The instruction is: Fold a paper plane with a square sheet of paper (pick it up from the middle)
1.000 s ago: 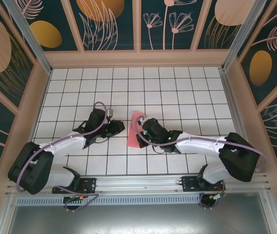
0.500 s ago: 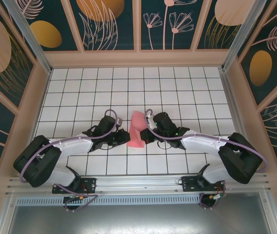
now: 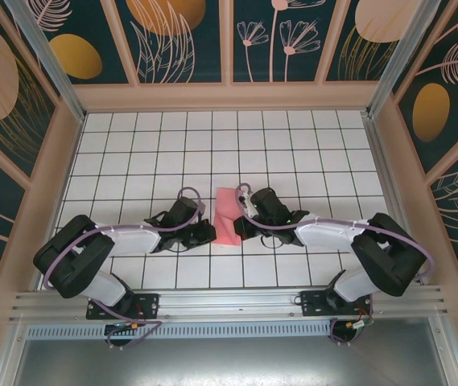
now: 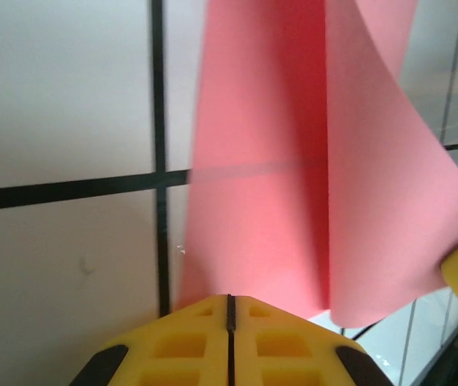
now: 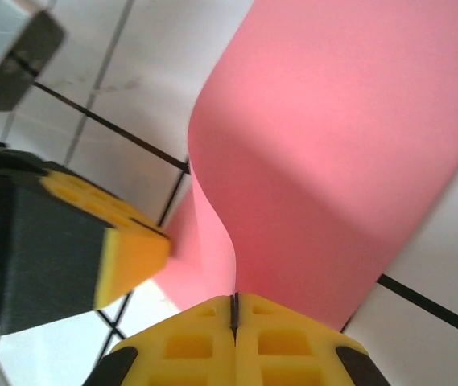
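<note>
The square sheet of paper [image 3: 227, 212] is salmon pink and lies mid-table, bent into a curl. One part lies flat on the tiles [image 4: 245, 217]; the other rises in a curve [image 5: 333, 137]. My right gripper [image 3: 240, 227] holds the raised side: the sheet's edge runs straight into the closed seam of its yellow jaws [image 5: 234, 296]. From the left, my left gripper [image 3: 210, 234] has its jaws shut, tips [image 4: 230, 297] at the near edge of the flat part. Nothing shows in their seam. Its yellow finger [image 5: 128, 249] touches the paper's lower left side.
White grid-tiled table [image 3: 132, 153] inside patterned walls, with a metal rail [image 3: 229, 301] along the near edge. Both forearms lie low on either side of the sheet. Open tiles stretch behind the paper toward the back wall.
My left arm has swung right, up to the paper's left side, and its jaws have closed. The right gripper has kept its grip and shifted slightly right, lowering the sheet's raised side.
</note>
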Robot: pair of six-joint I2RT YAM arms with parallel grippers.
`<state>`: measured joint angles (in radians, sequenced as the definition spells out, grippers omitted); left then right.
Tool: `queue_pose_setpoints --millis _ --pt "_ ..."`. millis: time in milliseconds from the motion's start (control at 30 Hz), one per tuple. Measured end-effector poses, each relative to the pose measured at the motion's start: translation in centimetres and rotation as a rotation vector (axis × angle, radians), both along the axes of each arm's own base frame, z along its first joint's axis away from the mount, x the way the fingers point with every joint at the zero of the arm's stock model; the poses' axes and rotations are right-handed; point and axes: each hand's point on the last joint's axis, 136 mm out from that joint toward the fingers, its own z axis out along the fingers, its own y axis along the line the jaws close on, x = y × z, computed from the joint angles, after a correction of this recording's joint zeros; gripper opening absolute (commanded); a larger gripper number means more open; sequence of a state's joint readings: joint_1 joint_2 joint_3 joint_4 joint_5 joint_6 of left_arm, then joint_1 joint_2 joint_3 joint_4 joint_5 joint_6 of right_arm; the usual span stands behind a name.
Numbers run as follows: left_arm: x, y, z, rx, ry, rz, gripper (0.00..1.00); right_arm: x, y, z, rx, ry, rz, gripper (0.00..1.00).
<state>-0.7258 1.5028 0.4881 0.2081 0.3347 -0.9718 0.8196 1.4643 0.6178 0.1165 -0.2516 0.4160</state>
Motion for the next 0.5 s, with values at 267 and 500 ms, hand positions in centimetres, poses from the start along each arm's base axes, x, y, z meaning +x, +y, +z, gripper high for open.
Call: queue_pose_setpoints --millis 267,500 --pt "-0.2 0.2 -0.3 0.007 0.003 0.001 0.08 1.4 -0.3 -1.0 -0.090 -0.008 -0.035 0.03" --pt "-0.1 0.1 -0.3 0.004 -0.001 0.002 0.08 2.2 -0.3 -0.9 -0.126 -0.031 -0.036 0.03"
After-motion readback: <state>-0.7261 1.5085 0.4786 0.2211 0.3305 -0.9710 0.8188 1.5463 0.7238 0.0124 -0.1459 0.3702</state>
